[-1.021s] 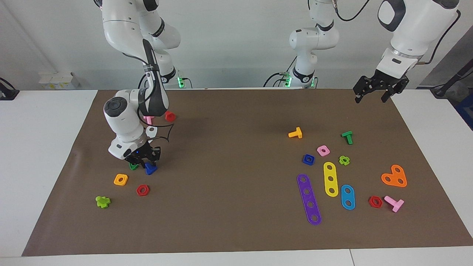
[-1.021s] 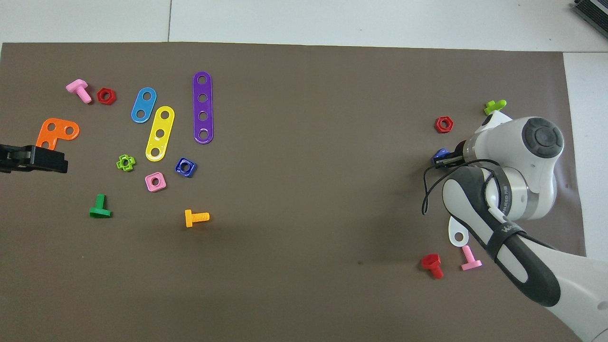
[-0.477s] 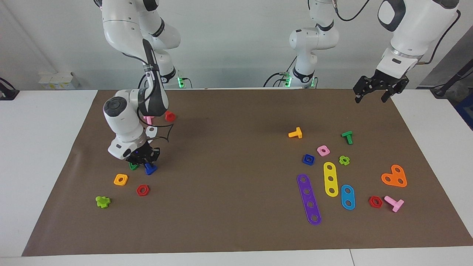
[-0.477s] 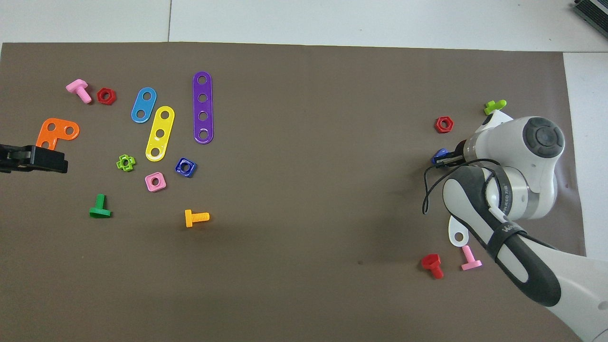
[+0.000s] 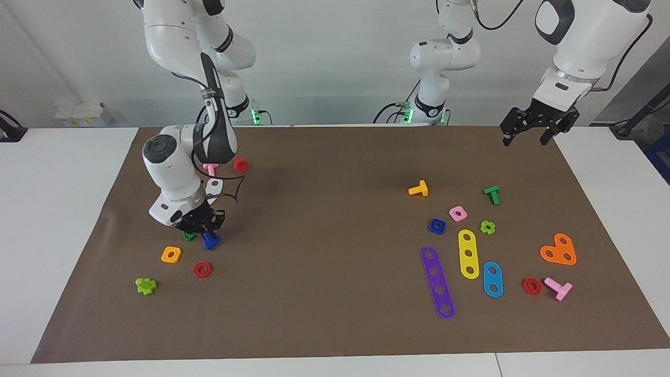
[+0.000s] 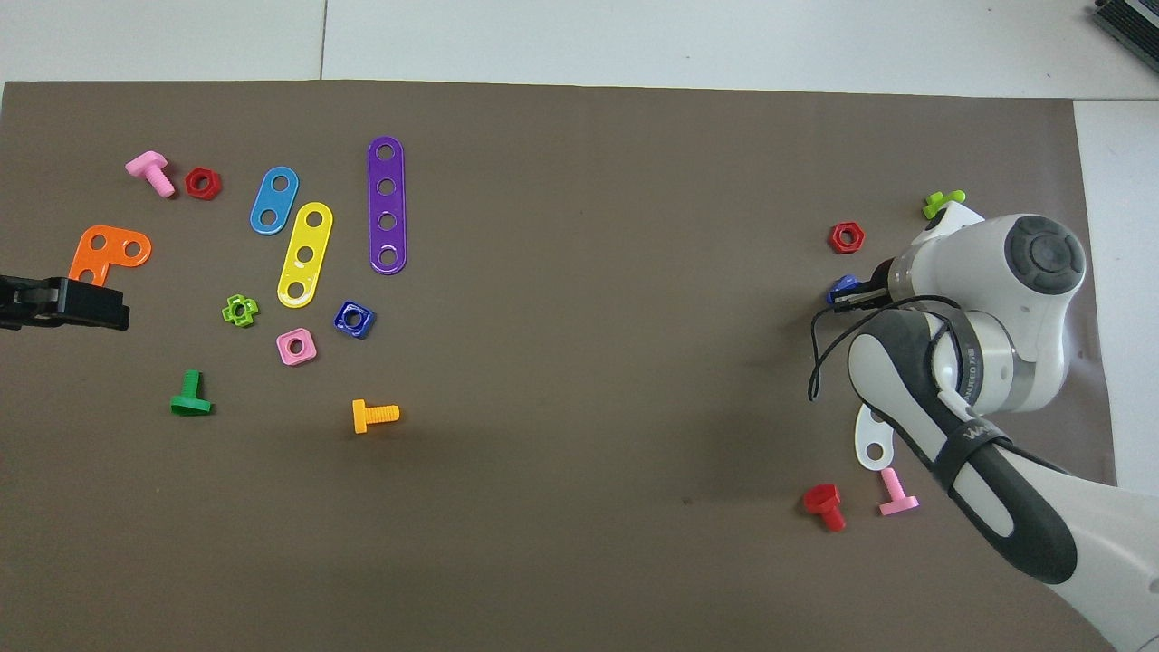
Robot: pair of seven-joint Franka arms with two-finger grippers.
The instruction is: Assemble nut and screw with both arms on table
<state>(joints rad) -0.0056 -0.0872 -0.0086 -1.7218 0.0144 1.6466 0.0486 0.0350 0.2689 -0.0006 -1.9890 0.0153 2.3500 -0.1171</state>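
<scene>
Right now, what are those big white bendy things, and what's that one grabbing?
They are two robot arms with pincer hands, called grippers. One picture looks at them from across the table; the other looks down from above. Colourful toy screws, nuts and strips lie on a brown mat. The right gripper is shut on the blue screw, low over the mat. The left gripper waits open in the air over the middle of the mat's side edge. The blue nut lies beside the pink nut.

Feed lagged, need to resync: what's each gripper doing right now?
Right gripper: shut on the blue screw, toward the right arm's end of the mat.
Left gripper: open, holding nothing, waiting in the air over the middle of the mat's side edge.
</scene>
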